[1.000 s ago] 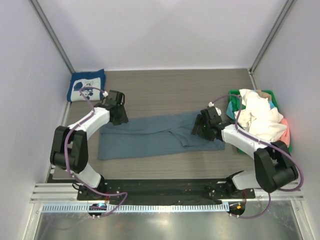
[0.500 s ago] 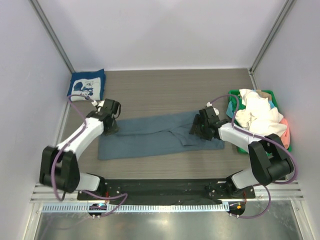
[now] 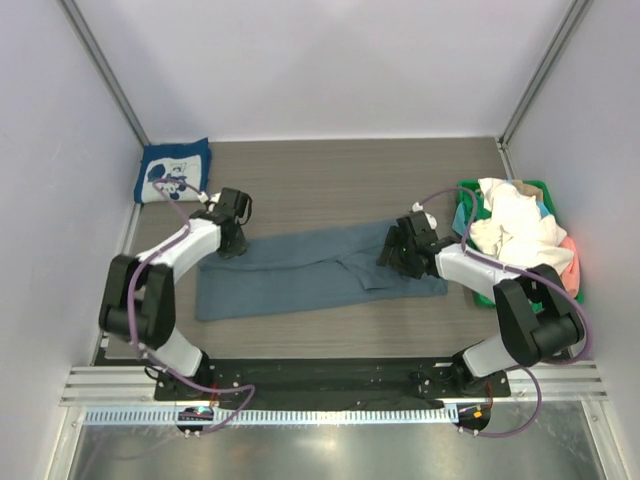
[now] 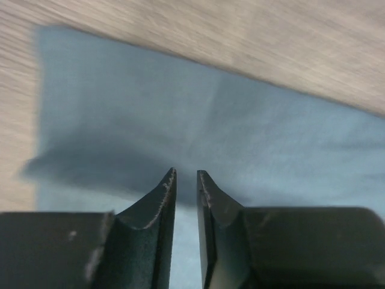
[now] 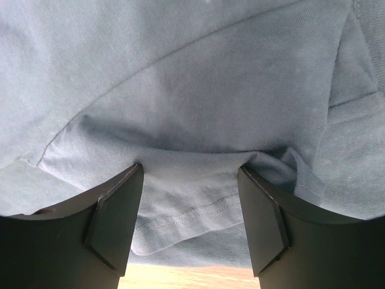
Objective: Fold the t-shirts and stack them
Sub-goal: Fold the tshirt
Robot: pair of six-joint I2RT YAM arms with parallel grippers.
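From above, the slate-blue t-shirt [image 3: 300, 275] lies as a long band across the middle of the table [image 3: 330, 180], running from 9 to 3 o'clock. The left gripper [image 3: 232, 240] is over its corner at 10 o'clock and the right gripper [image 3: 398, 250] is over its end at 3 o'clock. That view hides both sets of jaws.

The left wrist camera shows its fingers [image 4: 161, 198] drawn nearly together, with only a thin slit between them, over flat blue cloth with bare wood at 12 o'clock. The picture is smeared, so I cannot tell whether the tips nip any fabric. The right wrist camera shows its fingers [image 5: 120, 205] spread wide and dug into the shirt. A ridge of cloth is bunched between them, and a stitched hem lies at 6 o'clock.

Half a second ago the left arm's elbow sat lower and further out toward 7 o'clock. It has since drawn in, and the gripper has shifted a little toward 12. The right gripper has crept slightly toward 9 o'clock. The shirt's outline looks unchanged.

The table is grey wood grain. A folded navy t-shirt [image 3: 174, 171] with a white print lies in the 10 o'clock corner. A green basket [image 3: 538, 186] at 3 o'clock holds a heap of white, cream, pink and teal shirts [image 3: 520, 235]. White walls with metal posts [image 3: 100, 65] enclose the space.
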